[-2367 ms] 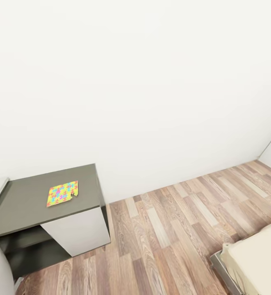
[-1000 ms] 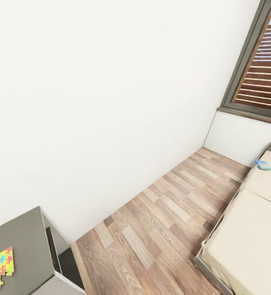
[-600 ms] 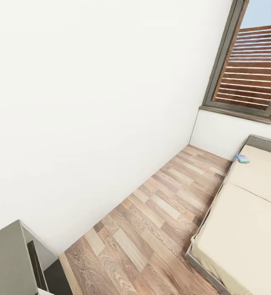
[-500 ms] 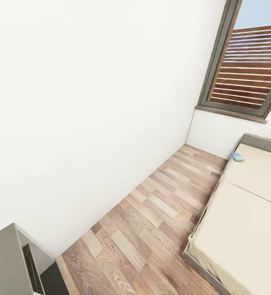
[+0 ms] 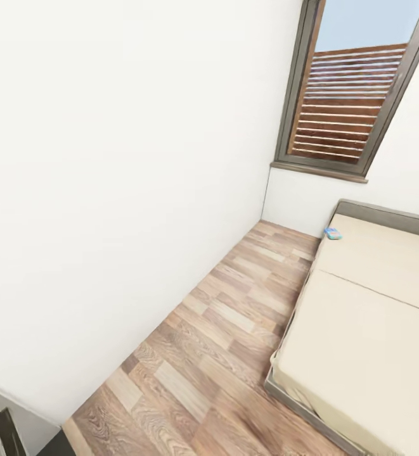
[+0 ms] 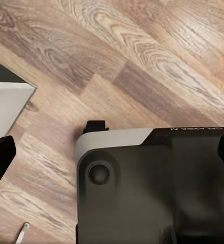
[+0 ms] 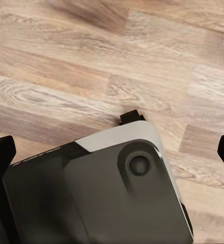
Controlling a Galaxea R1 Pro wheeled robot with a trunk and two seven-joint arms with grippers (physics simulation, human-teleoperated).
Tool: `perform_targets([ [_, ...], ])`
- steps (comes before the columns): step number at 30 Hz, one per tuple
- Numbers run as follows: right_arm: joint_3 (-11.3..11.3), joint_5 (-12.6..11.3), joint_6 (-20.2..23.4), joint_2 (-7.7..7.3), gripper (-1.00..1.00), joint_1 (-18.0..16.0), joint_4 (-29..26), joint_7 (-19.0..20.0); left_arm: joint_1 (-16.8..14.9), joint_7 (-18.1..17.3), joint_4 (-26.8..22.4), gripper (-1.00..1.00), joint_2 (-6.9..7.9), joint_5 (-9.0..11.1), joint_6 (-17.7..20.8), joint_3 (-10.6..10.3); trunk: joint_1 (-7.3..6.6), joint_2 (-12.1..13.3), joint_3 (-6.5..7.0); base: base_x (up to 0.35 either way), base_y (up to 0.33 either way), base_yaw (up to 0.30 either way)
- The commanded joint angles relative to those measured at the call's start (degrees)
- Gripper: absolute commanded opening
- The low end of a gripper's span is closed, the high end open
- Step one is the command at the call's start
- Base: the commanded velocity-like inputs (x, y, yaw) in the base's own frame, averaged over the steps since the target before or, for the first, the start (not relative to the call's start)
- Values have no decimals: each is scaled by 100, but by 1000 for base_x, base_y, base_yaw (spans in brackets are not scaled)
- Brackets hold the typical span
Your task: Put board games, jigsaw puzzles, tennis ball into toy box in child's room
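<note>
Way out ahead of our jaws, at the far corner of the low wide cream-mattress bed with the grey frame [image 5: 361,316], sits a small flat mostly blue board game box [image 5: 333,234], up by the headboard under the slatted window [image 5: 352,101]. It's tiny from here, so we can't read the lid or tell exactly how it lies.

Our guess: thin stiff cardboard, light, with a smooth printed lid that could slide on the mattress. Pinching across a short edge, or dragging it to the mattress edge first, looks like the sane grip.

Both wrist views look down over our own dark base at the brown wood-plank floor [image 5: 222,354]. The left jaws [image 6: 112,147] and right jaws [image 7: 112,152] show black fingertips at opposite picture edges, so both are spread wide and empty. The box is well apart from both.
</note>
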Motion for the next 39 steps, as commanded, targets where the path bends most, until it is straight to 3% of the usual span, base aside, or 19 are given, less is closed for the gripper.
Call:
perform_targets([
  [1, -16, -10, -17, 2, 100, -4, 4, -4, -1, 2, -7, 100, 2, -4, 8, -4, 3, -10, -8, 0, 0, -280],
  [39, -16, -10, -17, 2, 100, -2, 4, 4, -1, -10, -7, 100, -15, 15, 63, 23, 3, -10, 138, 0, 0, -274],
])
